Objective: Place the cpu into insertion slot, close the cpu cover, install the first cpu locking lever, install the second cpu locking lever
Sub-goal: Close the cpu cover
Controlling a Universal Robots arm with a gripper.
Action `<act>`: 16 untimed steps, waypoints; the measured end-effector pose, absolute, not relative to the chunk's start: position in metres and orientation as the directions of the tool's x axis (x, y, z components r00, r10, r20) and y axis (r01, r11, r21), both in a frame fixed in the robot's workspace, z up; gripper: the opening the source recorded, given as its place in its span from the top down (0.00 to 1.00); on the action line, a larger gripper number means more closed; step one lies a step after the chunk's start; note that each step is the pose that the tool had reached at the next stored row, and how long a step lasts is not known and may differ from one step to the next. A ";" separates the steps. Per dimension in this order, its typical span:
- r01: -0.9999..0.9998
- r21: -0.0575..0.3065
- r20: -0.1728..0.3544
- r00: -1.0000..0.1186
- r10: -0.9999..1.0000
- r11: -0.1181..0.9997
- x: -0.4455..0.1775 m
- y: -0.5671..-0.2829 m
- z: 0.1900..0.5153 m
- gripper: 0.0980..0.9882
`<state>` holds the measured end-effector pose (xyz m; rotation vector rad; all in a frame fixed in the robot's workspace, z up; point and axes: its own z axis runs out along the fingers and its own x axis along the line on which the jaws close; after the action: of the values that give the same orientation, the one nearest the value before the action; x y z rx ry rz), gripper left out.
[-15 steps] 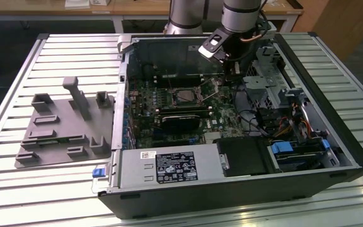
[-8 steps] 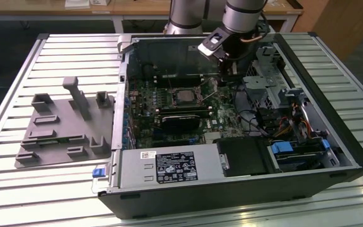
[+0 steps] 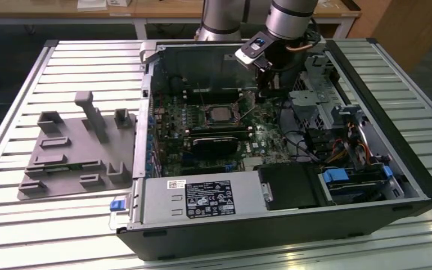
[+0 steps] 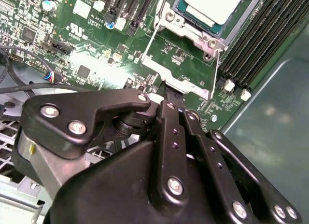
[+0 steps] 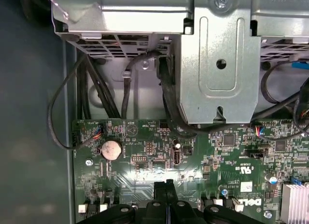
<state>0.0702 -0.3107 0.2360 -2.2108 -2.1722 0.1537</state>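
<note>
While the gripper hangs inside the open computer case, log the following.

Tool: the black fingers are pressed together, with only a hairline seam between them in the first wrist view. You can see nothing pinched. The tip stands just beside the socket hardware's edge, low over the green motherboard.

Cpu: dull grey top, seated in the insertion slot.

Cpu cover: silvery frame standing up beside the chip, apparently open. It leaves the chip's top uncovered.

Locking levers: thin pale lines run beside the cover in the second wrist view. You cannot tell whether these are levers or board markings, nor whether anything is latched.

Surroundings: memory slots beside the socket, a coin cell and a metal drive cage beyond the tip, and a grey fixture tray at the exterior view's left.

Handling note, as a judgement: seating looks done, so the work stands at the cover-and-lever stage. Use the joined fingers as one narrow pusher. Bear on metal only, and stay off the chip's top and the small board parts. Move slowly, since thin spring wire could slip off the tip.
</note>
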 end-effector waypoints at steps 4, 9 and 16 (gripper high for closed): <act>0.995 -0.097 -0.043 0.015 0.999 -0.020 0.070 -0.311 0.236 1.00; 0.995 -0.094 -0.043 0.015 0.999 -0.019 0.066 -0.311 0.236 1.00; 0.997 -0.072 -0.043 0.016 0.999 -0.019 0.047 -0.310 0.236 1.00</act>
<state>0.0468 -0.3099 0.2360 -2.2244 -2.1849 0.1264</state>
